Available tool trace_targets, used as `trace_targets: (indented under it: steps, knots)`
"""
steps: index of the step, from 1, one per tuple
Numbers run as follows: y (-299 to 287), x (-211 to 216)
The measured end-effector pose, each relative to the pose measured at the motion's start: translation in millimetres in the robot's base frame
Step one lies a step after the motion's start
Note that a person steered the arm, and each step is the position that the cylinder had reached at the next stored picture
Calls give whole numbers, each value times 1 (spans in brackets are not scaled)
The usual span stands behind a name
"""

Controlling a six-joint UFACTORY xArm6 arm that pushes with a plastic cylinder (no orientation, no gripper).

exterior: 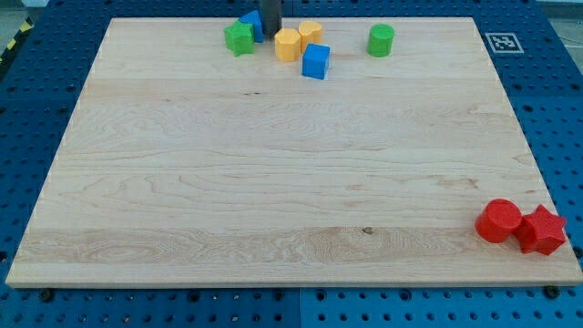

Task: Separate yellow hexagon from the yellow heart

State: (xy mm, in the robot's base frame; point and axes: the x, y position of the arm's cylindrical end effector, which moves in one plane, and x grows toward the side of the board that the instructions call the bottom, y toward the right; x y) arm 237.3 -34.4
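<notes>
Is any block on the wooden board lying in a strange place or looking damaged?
Nothing looks damaged. The only oddity: the red cylinder block and the red star-shaped block touch at the board's bottom-right corner, the star overhanging the edge. My tip is at the top cluster.

Board [273, 182]: pale matt wood, visible grain. Blocks matt, e.g. yellow hexagon [288, 44]. Rod [271, 14] dark, matt.

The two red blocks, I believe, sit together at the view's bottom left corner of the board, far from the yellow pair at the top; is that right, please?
Not quite. The camera view shows the red cylinder and the red star together at the view's bottom right corner, not the bottom left. They are indeed far from the yellow hexagon and yellow heart at the top, close to my tip.
</notes>
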Motion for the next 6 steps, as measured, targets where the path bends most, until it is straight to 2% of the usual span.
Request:
trace_targets:
  steps: [2,3,4,6]
  knots:
    - [38,5]
    - [59,33]
    - [60,53]
    - [27,49]
